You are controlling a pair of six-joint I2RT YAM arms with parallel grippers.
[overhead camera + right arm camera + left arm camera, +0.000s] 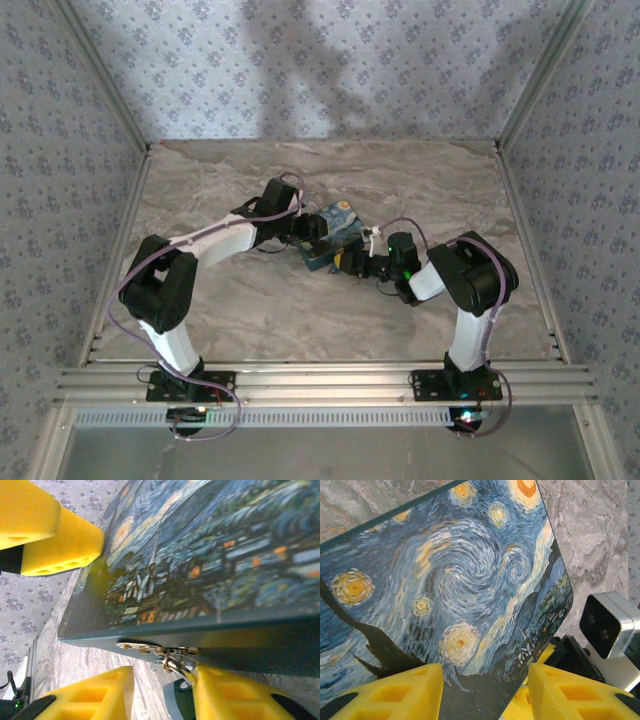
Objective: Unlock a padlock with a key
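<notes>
A blue box painted with a swirling night sky lies mid-table, between both arms. On its front edge is a brass hasp. A tiny padlock with a shiny ring hangs from the hasp. My right gripper is just below it, jaws apart, the lock near the right finger. A dark grey piece lies against that finger. I cannot pick out the key. My left gripper sits low over the box lid, one finger over the lid and the other past its edge. Whether it pinches the box is unclear.
The marble table is fenced by metal rails and patterned walls. The right wrist's white camera housing shows just beyond the box edge. The left arm's yellow fingers stand at the box's far corner. The two grippers nearly meet at the box.
</notes>
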